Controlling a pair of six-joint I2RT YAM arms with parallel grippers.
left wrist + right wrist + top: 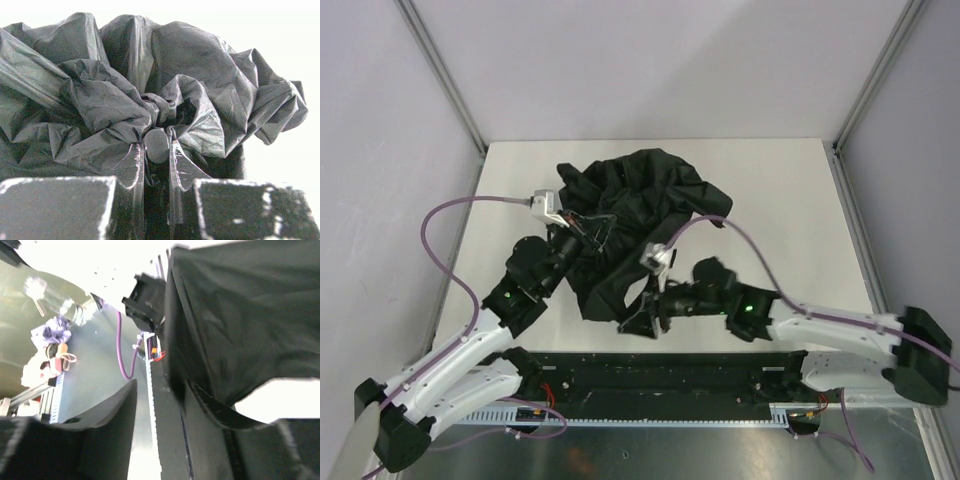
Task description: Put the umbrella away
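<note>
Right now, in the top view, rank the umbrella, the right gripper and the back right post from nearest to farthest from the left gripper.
1. umbrella: pinched in the left gripper, mid-table.
2. right gripper: nearer the bases, at the umbrella's near edge.
3. back right post: far right corner.

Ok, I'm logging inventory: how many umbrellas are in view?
1. The black umbrella hangs bunched above mid-table, the left gripper at its left side, the right gripper at its near edge. No other shows, though fabric hides some tabletop.
</note>
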